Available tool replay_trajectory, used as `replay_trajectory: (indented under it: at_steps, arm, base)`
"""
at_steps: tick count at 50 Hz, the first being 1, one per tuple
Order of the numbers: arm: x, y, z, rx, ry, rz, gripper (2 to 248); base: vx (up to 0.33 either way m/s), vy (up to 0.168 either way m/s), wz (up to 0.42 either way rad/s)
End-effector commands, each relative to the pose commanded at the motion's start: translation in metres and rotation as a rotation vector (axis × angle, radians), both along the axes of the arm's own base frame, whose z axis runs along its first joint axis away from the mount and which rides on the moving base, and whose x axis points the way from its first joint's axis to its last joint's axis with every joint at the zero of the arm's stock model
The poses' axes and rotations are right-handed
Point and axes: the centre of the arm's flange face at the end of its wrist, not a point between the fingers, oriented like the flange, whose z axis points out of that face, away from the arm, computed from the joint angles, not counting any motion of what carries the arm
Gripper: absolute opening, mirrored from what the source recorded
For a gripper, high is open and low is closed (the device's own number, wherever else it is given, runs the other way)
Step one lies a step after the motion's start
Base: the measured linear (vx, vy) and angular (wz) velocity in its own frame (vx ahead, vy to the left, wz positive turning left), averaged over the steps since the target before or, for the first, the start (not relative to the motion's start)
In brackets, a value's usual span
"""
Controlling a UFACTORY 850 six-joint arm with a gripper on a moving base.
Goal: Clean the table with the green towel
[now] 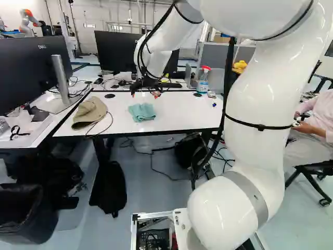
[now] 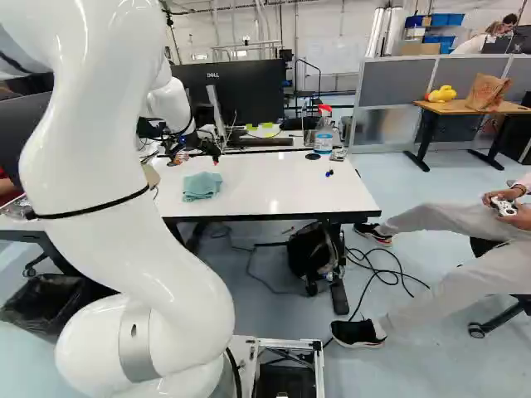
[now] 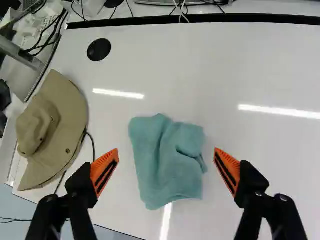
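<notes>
Item one: my gripper (image 1: 144, 93), two fingers with orange pads (image 3: 104, 171), spread wide and holding nothing; I have it over the white table (image 1: 182, 112), pointing down.

Item two: one green towel (image 3: 170, 162), loosely folded into a rumpled bundle, flat on the tabletop. In my wrist view it lies between the two fingers, touching neither pad.

Item three: one tan brimmed hat (image 3: 57, 132), on the table beside the towel, at its left in the left base view, a dark cord running from under the brim.

Item four: one clear spray bottle with a red trigger head (image 2: 323, 137), upright near the table's far edge.

Item five: small blue objects (image 2: 329, 173), on the tabletop, right of the towel in the right base view.
</notes>
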Motion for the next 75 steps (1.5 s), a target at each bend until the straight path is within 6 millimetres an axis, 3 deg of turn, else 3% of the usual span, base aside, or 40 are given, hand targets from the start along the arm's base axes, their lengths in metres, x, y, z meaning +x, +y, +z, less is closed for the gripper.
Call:
replay_trajectory:
  at_steps: [75]
  arm:
    - [-0.009,-0.133,0.000,-0.002,0.011,-0.239,247]
  base:
    - [0.000,0.000,0.000]
